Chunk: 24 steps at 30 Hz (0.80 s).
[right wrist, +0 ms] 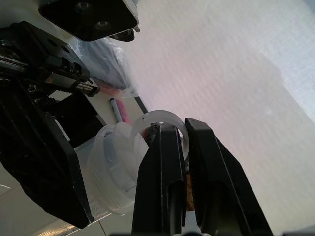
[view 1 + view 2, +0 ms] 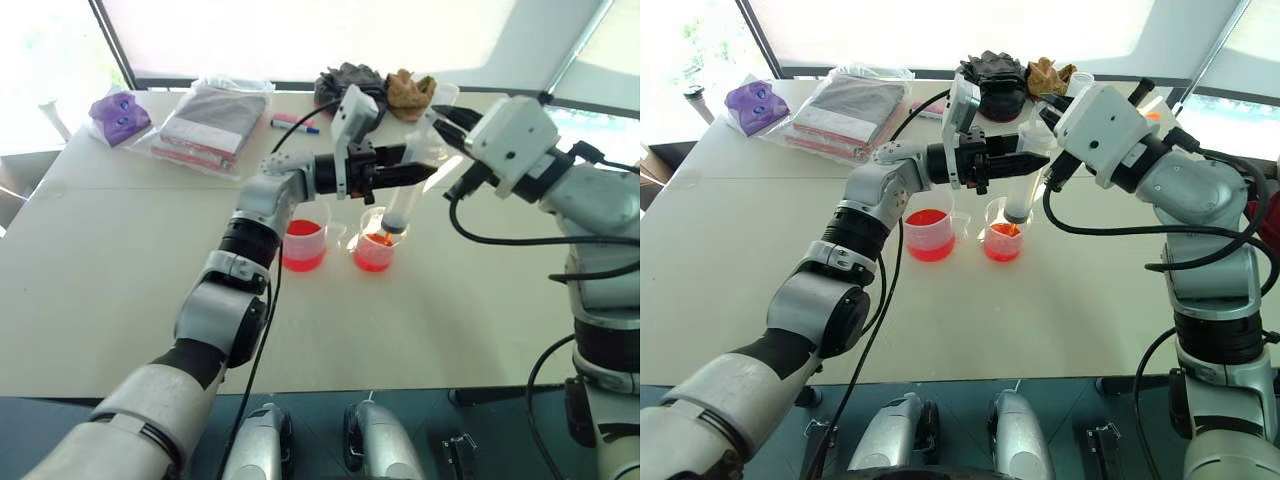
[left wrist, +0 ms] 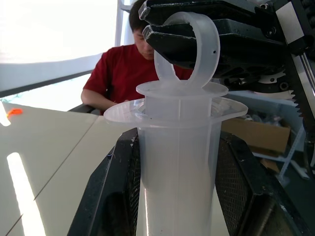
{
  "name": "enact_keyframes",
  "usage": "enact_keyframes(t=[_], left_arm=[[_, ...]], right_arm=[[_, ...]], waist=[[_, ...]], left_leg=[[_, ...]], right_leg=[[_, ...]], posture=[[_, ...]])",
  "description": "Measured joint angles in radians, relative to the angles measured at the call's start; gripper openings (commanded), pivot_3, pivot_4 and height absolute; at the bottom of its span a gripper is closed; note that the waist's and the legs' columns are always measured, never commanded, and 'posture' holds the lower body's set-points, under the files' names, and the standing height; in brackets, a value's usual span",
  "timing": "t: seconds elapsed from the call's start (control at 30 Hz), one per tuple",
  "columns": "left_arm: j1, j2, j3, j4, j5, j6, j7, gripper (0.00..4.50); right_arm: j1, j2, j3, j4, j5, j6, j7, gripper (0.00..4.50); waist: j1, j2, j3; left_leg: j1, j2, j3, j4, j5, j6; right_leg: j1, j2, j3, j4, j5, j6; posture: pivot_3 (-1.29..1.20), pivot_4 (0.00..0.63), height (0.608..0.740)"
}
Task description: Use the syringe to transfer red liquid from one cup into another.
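Syringe [image 2: 402,205] tip hidden inside smaller cup [image 2: 373,252], barrel clamped by left end effector [image 2: 425,172]

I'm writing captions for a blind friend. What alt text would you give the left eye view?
Two robot arms hold a clear syringe upright over a small cup of red liquid: the left end effector clamps the barrel, the right end effector pinches the plunger ring. A larger beaker of red liquid stands beside it on a pale table.
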Motion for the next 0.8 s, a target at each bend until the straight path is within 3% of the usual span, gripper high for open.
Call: enact_keyframes(t=[0.2,0.23,0.27,0.5,0.8], left_arm=[[0.0,0.016,-0.002,-0.038,0.0,0.003,0.0,1.6],[0.0,0.016,-0.002,-0.043,0.0,0.003,0.0,1.6],[0.0,0.019,-0.002,-0.051,0.001,0.003,0.004,1.6],[0.001,0.044,0.005,-0.052,0.001,0.003,0.035,1.6],[-0.017,0.017,0.042,-0.136,-0.069,0.012,0.051,1.6]], right_arm=[[-0.013,-0.004,-0.001,0.0,0.0,-0.024,-0.005,0.03],[-0.013,-0.005,-0.003,0.001,0.0,-0.03,-0.005,0.72],[-0.011,-0.007,-0.004,0.001,0.0,-0.035,-0.005,0.94],[0.015,-0.06,-0.058,0.003,0.0,-0.054,-0.006,4.4],[0.1,-0.057,-0.173,-0.04,0.143,0.129,-0.012,4.46]], waist=[[0.0,0.0,0.0],[0.0,0.0,0.0],[0.0,0.0,0.0],[0.002,0.0,0.0],[0.003,0.0,0.0]], left_leg=[[0.0,0.0,0.0,0.0,0.0,0.0],[0.0,0.0,0.0,0.0,0.0,0.0],[0.0,0.0,0.0,0.0,0.0,0.0],[0.0,0.0,0.0,0.0,0.0,0.0],[0.001,0.0,-0.001,0.0,0.0,0.0]], right_leg=[[0.0,0.0,0.0,0.0,0.0,0.0],[0.0,0.0,0.0,0.0,0.0,0.0],[0.0,0.0,0.0,0.0,0.0,0.0],[0.0,0.0,0.0,0.0,0.0,0.0],[0.001,0.0,0.0,0.0,0.0,0.0]], posture=[[0.0,0.15,0.74],[0.0,0.15,0.74],[0.0,0.15,0.74],[0.0,0.15,0.74],[0.0,0.15,0.74]])
